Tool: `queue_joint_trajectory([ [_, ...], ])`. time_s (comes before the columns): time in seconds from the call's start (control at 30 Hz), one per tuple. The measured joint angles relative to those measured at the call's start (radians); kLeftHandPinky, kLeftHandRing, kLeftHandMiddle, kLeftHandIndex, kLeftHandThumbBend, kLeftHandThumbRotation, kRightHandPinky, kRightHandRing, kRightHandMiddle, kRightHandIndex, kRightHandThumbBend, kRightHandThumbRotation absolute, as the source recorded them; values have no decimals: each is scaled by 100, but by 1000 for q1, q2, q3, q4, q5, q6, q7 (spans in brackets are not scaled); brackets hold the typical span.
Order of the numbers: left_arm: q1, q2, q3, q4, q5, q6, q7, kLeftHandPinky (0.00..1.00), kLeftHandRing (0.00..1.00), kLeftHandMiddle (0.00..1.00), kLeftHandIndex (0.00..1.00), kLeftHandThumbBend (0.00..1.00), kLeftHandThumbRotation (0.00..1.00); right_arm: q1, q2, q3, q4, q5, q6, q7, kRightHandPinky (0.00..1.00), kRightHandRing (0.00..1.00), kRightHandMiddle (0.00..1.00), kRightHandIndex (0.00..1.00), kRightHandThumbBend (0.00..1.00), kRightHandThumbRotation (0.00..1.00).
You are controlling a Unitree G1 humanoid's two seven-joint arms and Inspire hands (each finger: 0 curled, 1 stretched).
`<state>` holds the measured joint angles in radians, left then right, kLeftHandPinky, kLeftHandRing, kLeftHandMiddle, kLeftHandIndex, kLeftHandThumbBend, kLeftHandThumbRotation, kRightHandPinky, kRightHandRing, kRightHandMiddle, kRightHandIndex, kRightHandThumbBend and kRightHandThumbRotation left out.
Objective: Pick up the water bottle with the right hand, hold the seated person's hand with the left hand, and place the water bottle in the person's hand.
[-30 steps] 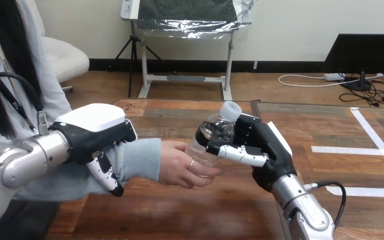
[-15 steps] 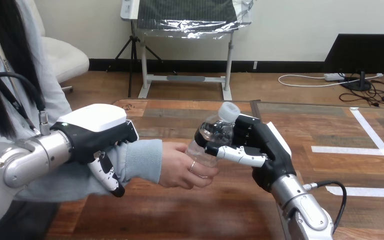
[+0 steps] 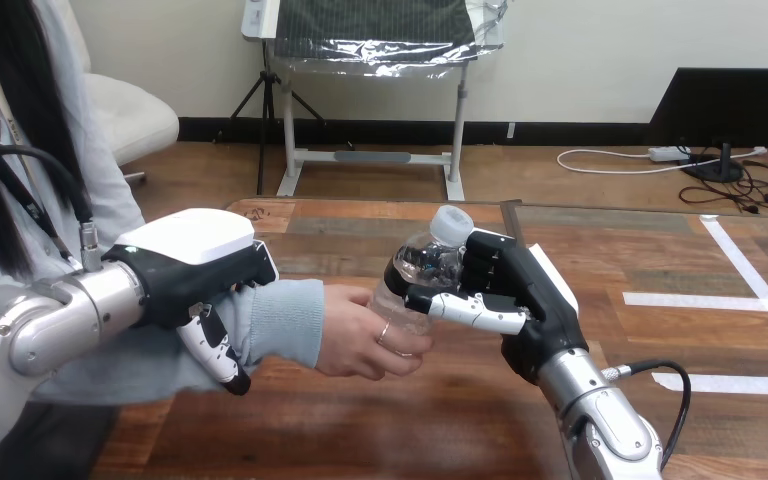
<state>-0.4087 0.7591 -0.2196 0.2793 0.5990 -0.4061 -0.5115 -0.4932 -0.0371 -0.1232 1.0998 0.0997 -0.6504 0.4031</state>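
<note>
water bottle (image 3: 423,268) hung above the middle of the wooden table (image 3: 360,430), clear of its top, leaning with its cap toward the right, gripped by two hands at once. at the left, the robot's left hand (image 3: 192,280) lay over the person's forearm (image 3: 285,318), its fingers curled down the near side, so it appeared to clasp the forearm rather than the hand itself. just to the right, the person's hand (image 3: 360,338) was wrapped round the bottle's lower part, fingers closed on it. right of that, the robot's right hand (image 3: 520,300) clasped the bottle's upper body, a finger laid across its near side below the neck. judged from this, the pickup and the steadying hold were done, and the bottle sat in the person's hand; what remained was for the right hand to loosen and draw clear, and for the left to let go at the same time. until that release, the handover was not complete.
</note>
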Motion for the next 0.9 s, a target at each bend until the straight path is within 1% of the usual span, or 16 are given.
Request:
queue_joint_trajectory([
  [0.23, 0, -3, 0, 0, 0, 5, 0, 19, 25, 32, 32, 82, 0, 0, 1, 3, 0, 0, -1, -14, 33, 39, 46, 46, 79, 0],
  [0.47, 0, -4, 0, 0, 0, 5, 3, 19, 25, 33, 31, 82, 0, 0, 2, 2, 0, 4, -1, -13, 33, 39, 46, 46, 78, 0],
  [0.6, 0, -4, 0, 0, 0, 5, 7, 20, 26, 34, 32, 82, 0, 0, 4, 0, 0, 17, -1, -5, 33, 39, 46, 46, 78, 0],
  [0.8, 0, -4, 0, 0, 0, 5, 12, 23, 29, 37, 36, 85, 2, 0, 4, -2, 0, 23, -1, 0, 35, 41, 48, 48, 79, 0],
  [0.9, 0, -4, 0, 0, 0, 5, 12, 27, 33, 40, 40, 88, 5, 0, 3, 0, 0, 19, -1, -3, 40, 44, 50, 50, 81, 0],
])
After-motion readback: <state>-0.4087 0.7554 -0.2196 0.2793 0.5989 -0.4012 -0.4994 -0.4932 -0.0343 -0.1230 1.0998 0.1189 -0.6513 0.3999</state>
